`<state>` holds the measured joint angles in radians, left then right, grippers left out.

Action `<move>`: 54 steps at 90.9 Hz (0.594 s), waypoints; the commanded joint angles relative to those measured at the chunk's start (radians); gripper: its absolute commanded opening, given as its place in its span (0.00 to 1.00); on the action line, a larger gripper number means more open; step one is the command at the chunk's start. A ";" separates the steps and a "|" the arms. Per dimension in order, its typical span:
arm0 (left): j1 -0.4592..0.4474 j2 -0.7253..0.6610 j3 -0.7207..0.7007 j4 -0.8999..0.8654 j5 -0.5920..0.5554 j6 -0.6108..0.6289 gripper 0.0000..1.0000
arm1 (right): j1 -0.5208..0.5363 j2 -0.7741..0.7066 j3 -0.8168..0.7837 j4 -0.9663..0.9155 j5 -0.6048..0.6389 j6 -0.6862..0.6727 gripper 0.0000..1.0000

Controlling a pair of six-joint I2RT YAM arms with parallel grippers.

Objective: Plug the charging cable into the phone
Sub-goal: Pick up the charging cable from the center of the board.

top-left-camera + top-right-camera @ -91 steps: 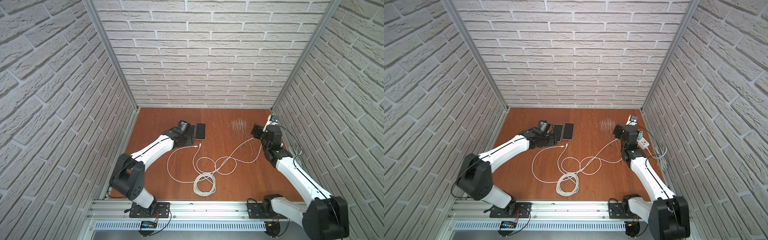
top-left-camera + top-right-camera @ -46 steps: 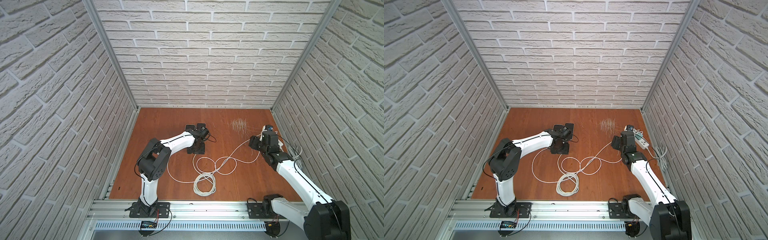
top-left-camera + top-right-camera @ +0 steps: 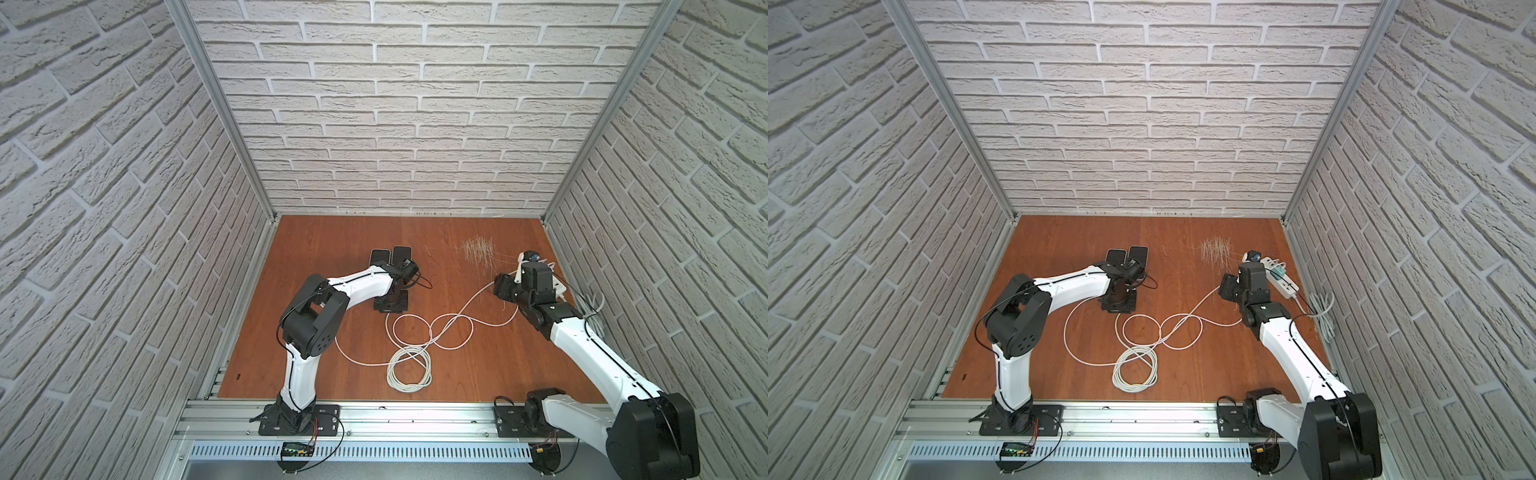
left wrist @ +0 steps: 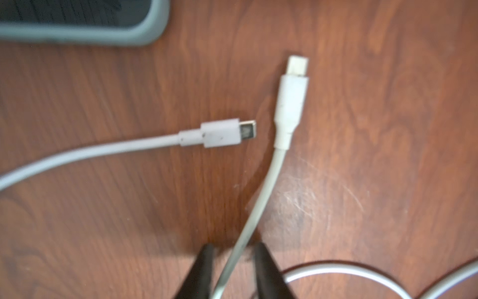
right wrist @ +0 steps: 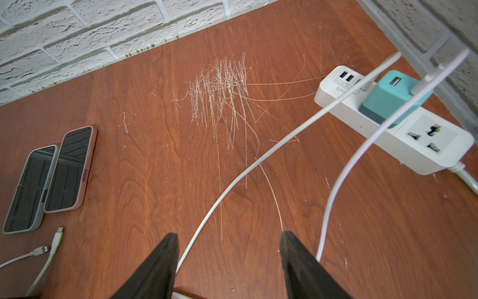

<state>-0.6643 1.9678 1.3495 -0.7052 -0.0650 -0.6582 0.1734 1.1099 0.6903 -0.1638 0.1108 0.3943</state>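
Observation:
Two phones lie side by side at the back of the table, one in a grey-green case [image 5: 28, 189] and one in a pink case [image 5: 69, 168]; both show in a top view [image 3: 390, 254]. Two white cable ends lie just in front of them. The longer plug [image 4: 292, 103] belongs to the charging cable [image 4: 261, 196], which runs back between the fingers of my left gripper [image 4: 234, 255]. Its jaws stand narrow on either side of the cable, with a thin gap still showing. The shorter plug [image 4: 219, 133] lies beside it. My right gripper [image 5: 229, 243] hangs open over the table.
A white power strip [image 5: 393, 124] with a teal charger [image 5: 388, 95] sits against the right wall, and both cables [image 5: 346, 165] run from it. A coil of cable [image 3: 409, 365] lies in the middle front. Scratches [image 5: 222, 90] mark the wood. Brick walls close in three sides.
My left arm swung from beside the phones to the cable ends in front of them, and its jaws narrowed around the cable. My right gripper dropped a little and narrowed slightly.

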 commanded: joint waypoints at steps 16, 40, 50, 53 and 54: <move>-0.010 -0.076 -0.052 0.072 -0.011 0.017 0.00 | 0.018 -0.077 -0.064 0.132 -0.149 0.026 0.64; -0.101 -0.289 -0.139 0.293 -0.150 0.160 0.00 | 0.066 -0.019 -0.074 0.337 -0.514 0.105 0.63; -0.137 -0.370 -0.229 0.460 -0.158 0.240 0.00 | 0.128 0.026 -0.074 0.435 -0.597 0.142 0.62; -0.136 -0.389 -0.253 0.497 -0.151 0.250 0.00 | 0.151 0.034 -0.076 0.461 -0.610 0.145 0.62; -0.136 -0.392 -0.265 0.509 -0.149 0.253 0.00 | 0.158 0.036 -0.076 0.468 -0.614 0.145 0.61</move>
<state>-0.7898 1.6337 1.1591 -0.4053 -0.1806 -0.4992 0.2657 1.1240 0.6228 0.1371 -0.3485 0.4908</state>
